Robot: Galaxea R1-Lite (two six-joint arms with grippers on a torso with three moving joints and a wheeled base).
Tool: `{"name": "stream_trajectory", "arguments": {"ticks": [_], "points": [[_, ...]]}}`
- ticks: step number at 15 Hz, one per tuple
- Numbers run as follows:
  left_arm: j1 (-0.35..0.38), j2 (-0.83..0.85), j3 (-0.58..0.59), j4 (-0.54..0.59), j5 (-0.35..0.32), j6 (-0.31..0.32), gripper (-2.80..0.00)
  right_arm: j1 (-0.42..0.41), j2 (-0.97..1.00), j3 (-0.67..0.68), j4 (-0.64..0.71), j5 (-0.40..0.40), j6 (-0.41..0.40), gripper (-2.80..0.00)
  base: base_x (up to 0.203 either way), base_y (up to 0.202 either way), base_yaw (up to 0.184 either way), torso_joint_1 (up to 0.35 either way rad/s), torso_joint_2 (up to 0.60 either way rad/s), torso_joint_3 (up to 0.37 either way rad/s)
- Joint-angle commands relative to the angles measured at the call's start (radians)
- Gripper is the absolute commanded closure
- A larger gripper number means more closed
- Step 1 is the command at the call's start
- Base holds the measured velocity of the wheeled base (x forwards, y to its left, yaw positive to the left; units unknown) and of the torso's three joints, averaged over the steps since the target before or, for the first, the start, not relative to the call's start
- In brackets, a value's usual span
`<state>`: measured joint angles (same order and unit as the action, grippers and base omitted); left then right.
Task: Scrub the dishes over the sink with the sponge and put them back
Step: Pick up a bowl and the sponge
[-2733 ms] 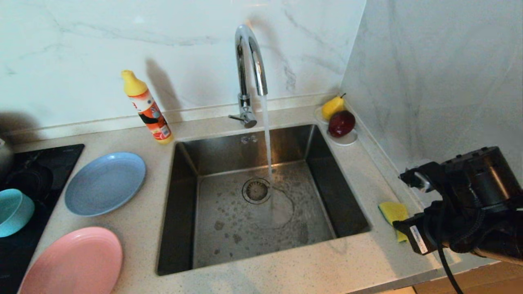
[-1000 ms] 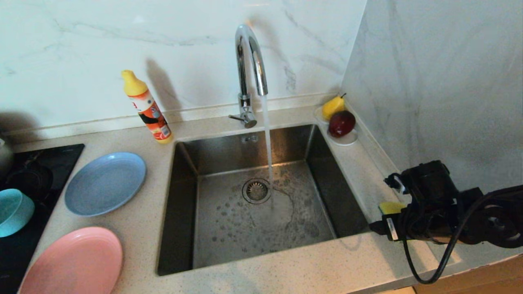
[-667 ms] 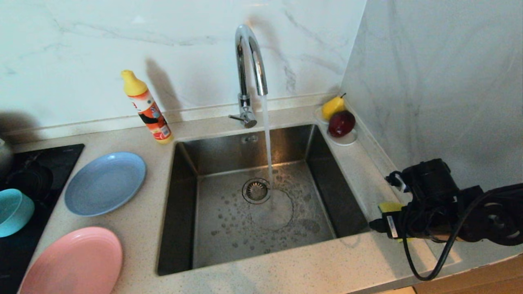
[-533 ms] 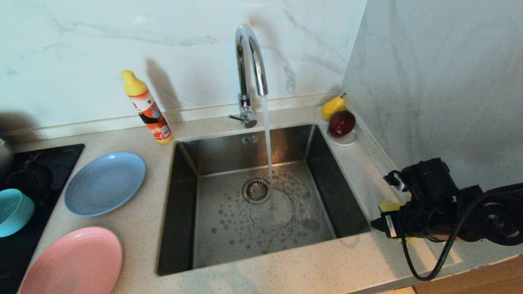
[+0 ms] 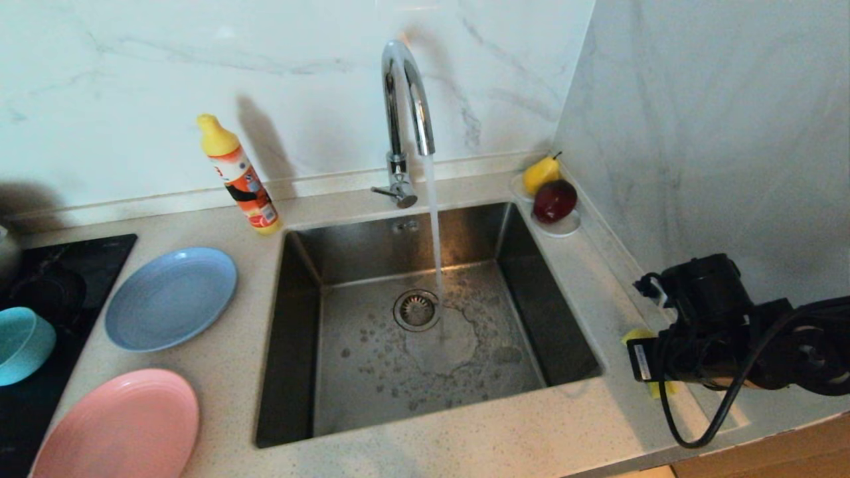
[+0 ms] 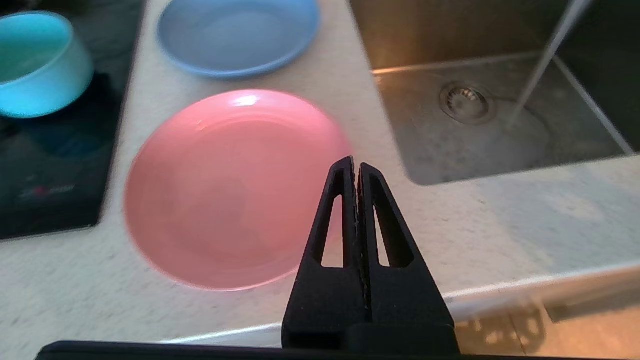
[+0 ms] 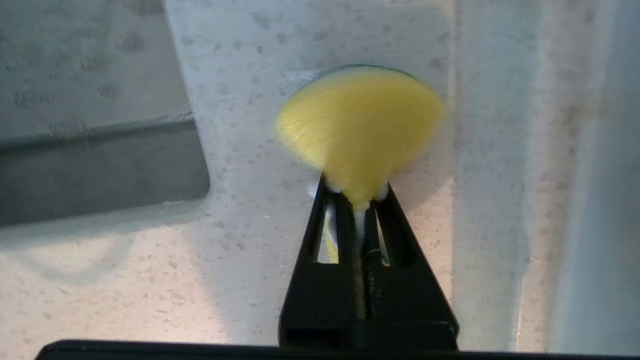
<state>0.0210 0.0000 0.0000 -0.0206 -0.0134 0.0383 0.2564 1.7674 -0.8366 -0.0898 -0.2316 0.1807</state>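
My right gripper was clamped on the sponge, its fingers pinched so hard that the yellow foam bulged out in a fan beyond the tips; this was low over the counter to the right of the sink, close to the side wall. In the head view only slivers of the sponge showed from behind the wrist. My left gripper hung back at the counter's near edge, fingers pressed together on nothing, its tips over the rim of the pink plate.

That pink plate lay nearest on the left counter, with the light-blue plate beyond it and the teal bowl on the black hob at the far left. Water ran from the tap into the basin beside the drain strainer. Farther back, a dish soap bottle leaned near the wall, and a white saucer in the far right corner carried a pear and a red apple.
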Motion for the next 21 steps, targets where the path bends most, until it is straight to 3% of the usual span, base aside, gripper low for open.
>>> {"name": "stream_trajectory", "arguments": {"ticks": [1,12,13,21], "points": [[0.001,0.002,0.014,0.001,0.0,0.0,0.0,0.006,-0.003,-0.006,-0.001,0.008,-0.001,0.0,0.0,0.0,0.0,0.0,0.0,0.0],[0.0,0.002,0.014,0.001,0.0,0.0,0.0,0.006,0.037,-0.096,0.001,0.002,0.0,0.0,0.0,0.0,0.0,0.0,0.0,0.0],[0.001,0.002,0.014,0.001,0.0,0.0,0.0,0.006,0.048,-0.104,0.0,0.002,0.0,-2.8,0.0,0.0,0.0,0.0,0.0,0.0],[0.0,0.002,0.014,0.001,0.0,0.0,0.0,0.004,0.032,-0.102,0.005,-0.003,0.001,-2.8,0.0,0.0,0.0,0.0,0.0,0.0]]}}
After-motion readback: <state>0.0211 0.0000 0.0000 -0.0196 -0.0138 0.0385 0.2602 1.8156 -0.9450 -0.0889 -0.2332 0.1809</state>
